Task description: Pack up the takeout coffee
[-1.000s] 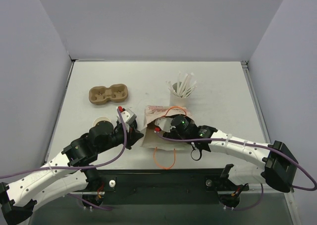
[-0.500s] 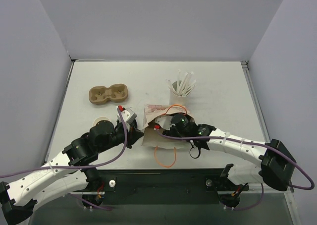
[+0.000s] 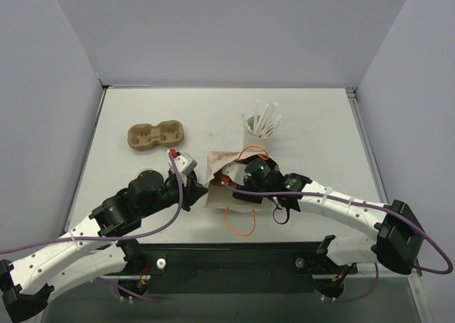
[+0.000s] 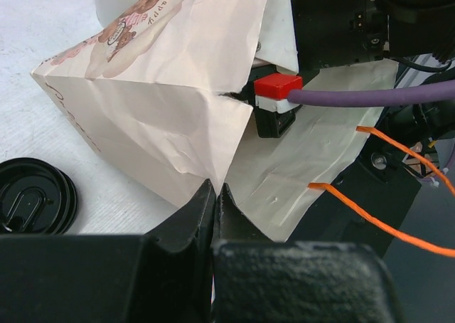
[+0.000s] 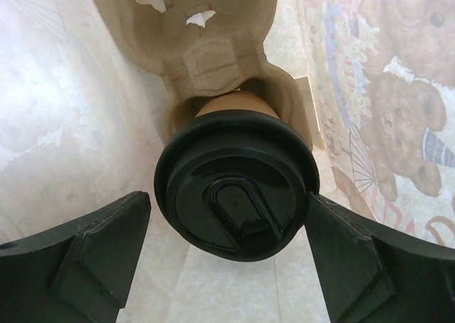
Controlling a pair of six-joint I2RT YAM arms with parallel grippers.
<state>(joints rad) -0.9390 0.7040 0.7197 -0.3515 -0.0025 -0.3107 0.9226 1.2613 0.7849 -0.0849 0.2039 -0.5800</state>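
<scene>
The takeout coffee [image 5: 237, 184], a brown cup under a black lid, sits in a pulp cup carrier [image 5: 206, 45] inside the printed paper bag [image 3: 226, 195]. My right gripper [image 5: 227, 198] reaches into the bag's mouth and stands open. One finger is on each side of the lid, and a thin gap shows at the left finger [image 5: 106, 245]. In the top view the bag and the right wrist hide the coffee. My left gripper [image 4: 215, 195] is shut on the bag's [image 4: 163, 117] upper rim at its left side.
A second pulp carrier [image 3: 156, 136] lies at the back left. A cup of white stirrers [image 3: 259, 129] stands behind the bag. A lidless tan cup [image 3: 146, 173] sits by the left arm. A loose black lid [image 4: 32, 195] is beside the bag. Orange bag handles [image 3: 242, 225] trail toward the near edge.
My right gripper's jaws have widened off the coffee's lid. The left gripper keeps its hold on the bag.
</scene>
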